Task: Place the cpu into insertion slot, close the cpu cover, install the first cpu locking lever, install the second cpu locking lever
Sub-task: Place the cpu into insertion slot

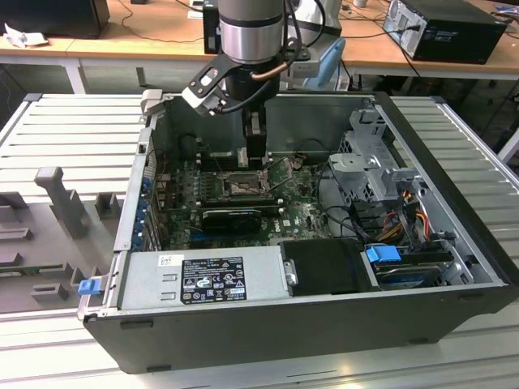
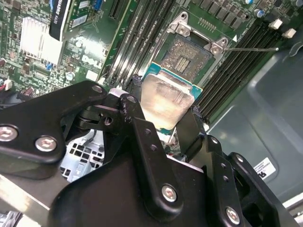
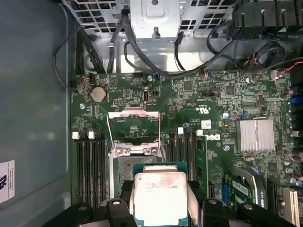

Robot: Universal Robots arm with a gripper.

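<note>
The arm (image 1: 251, 32) stands nearly vertical above its gripper (image 2: 164, 101), which points downward; the two black fingers (image 2: 142, 135) are pressed on both sides of the cpu (image 3: 160, 198) between them.

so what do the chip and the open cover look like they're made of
The chip looks metal-topped: pale matte silver with a soft sheen, over a green board rim. The cover looks like thin sheet metal, bare silvery grey, catching light along its frame.

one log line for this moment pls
step: cpu placement | gripper: shut on cpu | cpu: held near insertion slot, not seated | cpu cover: open
</note>
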